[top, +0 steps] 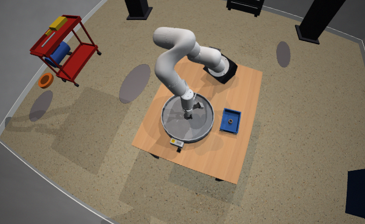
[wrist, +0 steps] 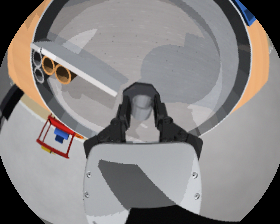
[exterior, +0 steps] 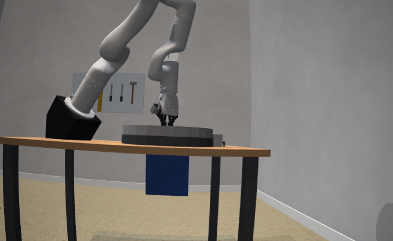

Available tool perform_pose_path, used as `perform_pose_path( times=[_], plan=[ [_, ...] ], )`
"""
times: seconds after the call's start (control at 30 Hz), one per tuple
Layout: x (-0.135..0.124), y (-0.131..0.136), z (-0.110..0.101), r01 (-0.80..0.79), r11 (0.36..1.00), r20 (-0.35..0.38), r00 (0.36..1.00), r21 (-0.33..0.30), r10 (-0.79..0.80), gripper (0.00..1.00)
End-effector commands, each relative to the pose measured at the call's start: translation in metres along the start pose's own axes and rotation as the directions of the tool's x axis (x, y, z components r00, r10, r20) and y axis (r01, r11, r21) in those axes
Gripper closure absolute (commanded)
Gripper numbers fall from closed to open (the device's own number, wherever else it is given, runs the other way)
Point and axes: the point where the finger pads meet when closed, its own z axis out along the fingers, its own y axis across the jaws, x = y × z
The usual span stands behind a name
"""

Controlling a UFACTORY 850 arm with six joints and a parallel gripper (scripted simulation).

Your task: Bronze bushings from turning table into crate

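My gripper point(top: 188, 117) point(exterior: 167, 122) point(wrist: 141, 101) stands low over the middle of the grey turning table point(top: 206, 130) point(exterior: 162, 136) point(wrist: 191, 45). Its fingers sit against both sides of a grey steel bushing point(wrist: 141, 106), which stands upright between them. In the wrist view two bronze bushings point(wrist: 64, 75) point(wrist: 49, 65) and two dark steel bushings point(wrist: 39, 75) point(wrist: 36, 58) lie against a pale divider bar point(wrist: 86, 76) near the table's rim. The blue crate point(top: 224, 123) point(wrist: 246, 13) stands right of the turning table and holds one grey bushing point(top: 231, 120).
A small control box point(top: 176, 142) sits at the turning table's front edge. The arm's black base point(top: 224, 72) point(exterior: 68, 121) is at the back of the wooden table point(top: 206, 163). A red cart point(top: 75, 60) stands on the floor far left.
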Motion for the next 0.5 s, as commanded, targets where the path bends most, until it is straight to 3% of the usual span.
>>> perform_pose_path(
  times=[0.0,0.47],
  plan=[
    [-0.0003,0.0003,-0.0002,0.0,1.0,0.001,1.0,-0.001,0.0,0.59],
    [-0.0003,-0.0017,-0.0002,0.0,1.0,0.001,1.0,0.0,0.0,0.59]
  ],
)
